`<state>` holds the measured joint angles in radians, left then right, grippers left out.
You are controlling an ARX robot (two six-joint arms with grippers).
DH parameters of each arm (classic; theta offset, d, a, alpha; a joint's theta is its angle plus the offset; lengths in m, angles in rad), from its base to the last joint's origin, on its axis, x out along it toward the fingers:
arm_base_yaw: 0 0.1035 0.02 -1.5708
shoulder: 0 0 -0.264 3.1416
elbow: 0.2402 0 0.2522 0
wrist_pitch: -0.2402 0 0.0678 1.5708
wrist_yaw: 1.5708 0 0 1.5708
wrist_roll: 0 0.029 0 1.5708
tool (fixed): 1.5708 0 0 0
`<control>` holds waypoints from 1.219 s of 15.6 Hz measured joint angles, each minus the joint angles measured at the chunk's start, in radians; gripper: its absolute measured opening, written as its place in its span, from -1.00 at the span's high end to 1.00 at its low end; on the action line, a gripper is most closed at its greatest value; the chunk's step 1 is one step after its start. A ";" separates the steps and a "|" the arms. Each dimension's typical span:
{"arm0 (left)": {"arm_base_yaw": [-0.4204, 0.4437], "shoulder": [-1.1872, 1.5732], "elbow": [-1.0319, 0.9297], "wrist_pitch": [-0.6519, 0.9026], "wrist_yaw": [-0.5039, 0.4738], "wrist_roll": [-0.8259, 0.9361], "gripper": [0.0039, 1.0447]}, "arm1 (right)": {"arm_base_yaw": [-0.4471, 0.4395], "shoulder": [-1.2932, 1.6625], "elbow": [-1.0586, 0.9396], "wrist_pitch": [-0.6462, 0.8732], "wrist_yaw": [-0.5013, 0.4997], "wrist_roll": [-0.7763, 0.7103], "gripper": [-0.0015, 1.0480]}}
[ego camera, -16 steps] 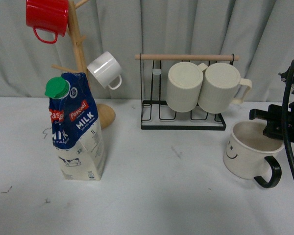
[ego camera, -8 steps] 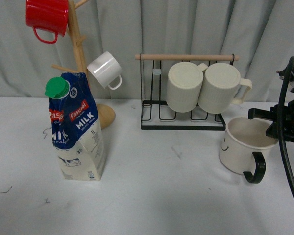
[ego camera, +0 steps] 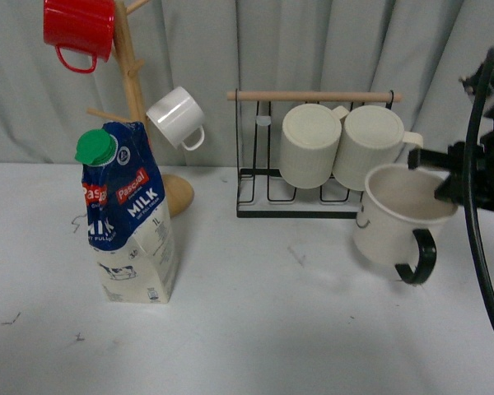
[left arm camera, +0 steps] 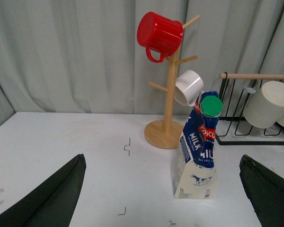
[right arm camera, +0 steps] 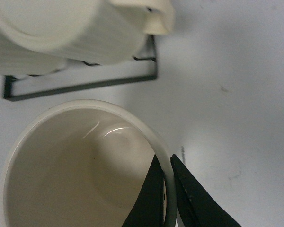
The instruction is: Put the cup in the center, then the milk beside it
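Observation:
The cup (ego camera: 385, 224), a wide cream mug with a black handle, hangs tilted above the table at the right, just in front of the rack. My right gripper (ego camera: 446, 184) is shut on the right side of its rim. In the right wrist view the two black fingers (right arm camera: 154, 189) pinch the cup's wall (right arm camera: 47, 127), one inside and one outside; my right gripper (right arm camera: 164, 160) meets at the rim. The milk (ego camera: 130, 220) stands upright at the left, green cap on top. My left gripper (left arm camera: 162, 158) is open and well short of the milk (left arm camera: 197, 150), nothing between its fingers.
A black wire rack (ego camera: 306, 206) with two ribbed cream mugs (ego camera: 311, 145) stands at the back, close behind the held cup. A wooden mug tree (ego camera: 132, 90) carrying a red mug (ego camera: 77, 28) and a white mug (ego camera: 176, 117) stands behind the milk. A grey curtain closes off the back.
The cup has left the table, risen and moved left with my right gripper, tilting so its handle now points down. The milk has not moved.

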<state>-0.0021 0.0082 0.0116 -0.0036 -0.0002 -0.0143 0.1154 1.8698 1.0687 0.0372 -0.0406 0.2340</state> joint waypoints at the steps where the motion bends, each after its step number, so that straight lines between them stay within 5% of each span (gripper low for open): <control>1: 0.000 0.000 0.000 0.000 0.000 0.000 -0.88 | 0.031 -0.036 0.002 -0.011 0.000 0.000 0.93; 6: 0.000 0.000 0.000 0.000 0.000 0.000 -0.88 | 0.205 0.094 0.109 -0.103 0.096 0.061 0.93; 19: 0.000 0.000 0.000 0.000 0.000 0.000 -0.88 | 0.191 0.188 0.152 -0.109 0.070 0.057 0.86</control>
<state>-0.0021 0.0082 0.0116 -0.0040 -0.0002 -0.0143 0.3065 2.0575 1.2209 -0.0715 0.0296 0.2913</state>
